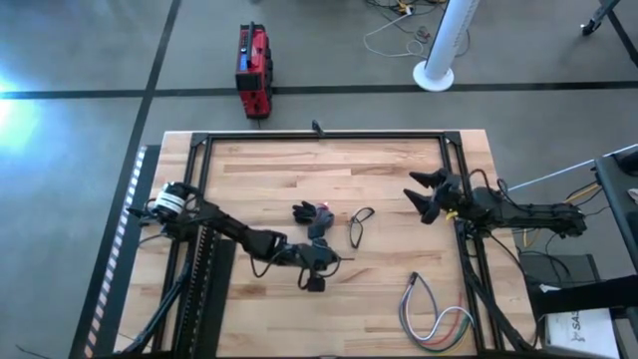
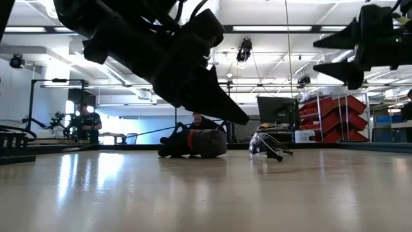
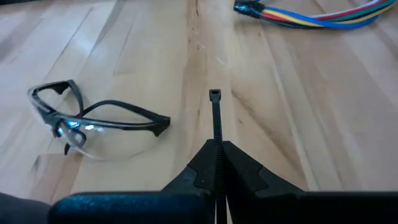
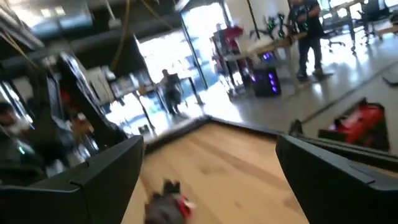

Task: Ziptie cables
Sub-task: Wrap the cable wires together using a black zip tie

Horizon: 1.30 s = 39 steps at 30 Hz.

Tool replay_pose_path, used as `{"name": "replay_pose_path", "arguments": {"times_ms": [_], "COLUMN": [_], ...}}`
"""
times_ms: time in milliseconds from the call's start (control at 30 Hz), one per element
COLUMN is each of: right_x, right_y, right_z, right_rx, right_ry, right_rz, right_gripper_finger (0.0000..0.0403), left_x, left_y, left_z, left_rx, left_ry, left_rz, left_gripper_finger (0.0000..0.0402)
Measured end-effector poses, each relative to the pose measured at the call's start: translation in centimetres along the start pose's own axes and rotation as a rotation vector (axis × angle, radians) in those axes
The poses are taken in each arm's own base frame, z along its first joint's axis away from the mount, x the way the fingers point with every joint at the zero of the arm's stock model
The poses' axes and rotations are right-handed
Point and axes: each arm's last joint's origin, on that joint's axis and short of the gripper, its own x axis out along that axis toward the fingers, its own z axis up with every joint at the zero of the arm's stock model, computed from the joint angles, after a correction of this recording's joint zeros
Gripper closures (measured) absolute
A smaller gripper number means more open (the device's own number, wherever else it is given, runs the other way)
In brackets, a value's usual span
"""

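Left gripper (image 1: 321,261) sits low over the table's middle, fingers clamped on the ziptie (image 3: 216,118). The strap sticks straight out ahead of the fingertips, its head end forward, just above the wood. Safety glasses (image 3: 87,119) lie beside it, close but not touching. The cables (image 1: 431,317) lie in a loop near the table's front right corner, well apart from the left gripper; in the left wrist view their connector end shows beyond the ziptie's tip. Right gripper (image 1: 427,194) hangs above the right side of the table, fingers spread wide, holding nothing.
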Motion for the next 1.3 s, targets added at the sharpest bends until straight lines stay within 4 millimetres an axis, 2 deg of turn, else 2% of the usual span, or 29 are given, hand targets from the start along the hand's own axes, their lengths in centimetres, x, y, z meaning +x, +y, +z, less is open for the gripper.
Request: {"name": "replay_pose_path", "arguments": {"times_ms": [133, 300, 400, 467, 600, 700, 833, 967, 1067, 1200, 1300], "right_x": [0.0, 0.3, 0.6, 0.8, 0.7, 0.7, 0.4, -0.3, -0.4, -1.3, -1.9], "right_y": [0.3, 1.1, 1.8, 2.3, 3.8, 5.7, 8.0, 9.7, 11.0, 12.4, 13.5], "right_z": [0.6, -0.1, -0.9, -1.7, -3.9, -4.0, -3.4, -2.5, -2.1, -3.3, -4.7], "right_rx": [0.106, 0.126, 0.145, 0.153, 0.164, 0.155, 0.099, 0.063, 0.114, 0.202, 0.256], "right_ry": [-0.058, 0.064, 0.147, 0.226, 0.490, 0.613, 0.839, 1.079, 1.177, 1.362, 1.402], "right_rz": [0.030, 0.223, 0.279, 0.302, 0.336, 0.349, 0.216, -0.007, -0.182, -0.375, -0.449], "right_gripper_finger": [0.0049, 0.0049, 0.0049, 0.0049, 0.0049, 0.0049, 0.0049, 0.0049, 0.0049, 0.0049, 0.0049], "left_x": [-0.1, -0.4, -0.6, -0.7, -0.7, -0.7, -0.6, -0.3, 0.3, 1.4, 2.1], "left_y": [-0.2, -0.6, -0.9, -1.0, -1.0, -1.0, -0.7, -0.8, -0.9, -1.2, -1.4], "left_z": [-0.3, -1.5, -1.9, -2.0, -2.0, -1.6, -1.2, -1.1, -1.6, -2.3, -2.7], "left_rx": [0.004, 0.010, 0.002, -0.002, -0.019, -0.017, -0.023, -0.033, -0.037, -0.050, -0.036], "left_ry": [0.005, 0.036, 0.047, 0.046, 0.035, 0.003, -0.042, -0.083, -0.102, -0.136, -0.124], "left_rz": [-0.005, -0.017, -0.024, -0.027, -0.028, -0.028, 0.018, 0.018, 0.016, 0.012, 0.015], "left_gripper_finger": [0.0401, 0.0401, 0.0401, 0.0401, 0.0402, 0.0402, 0.0402, 0.0402, 0.0402, 0.0402, 0.0402]}}
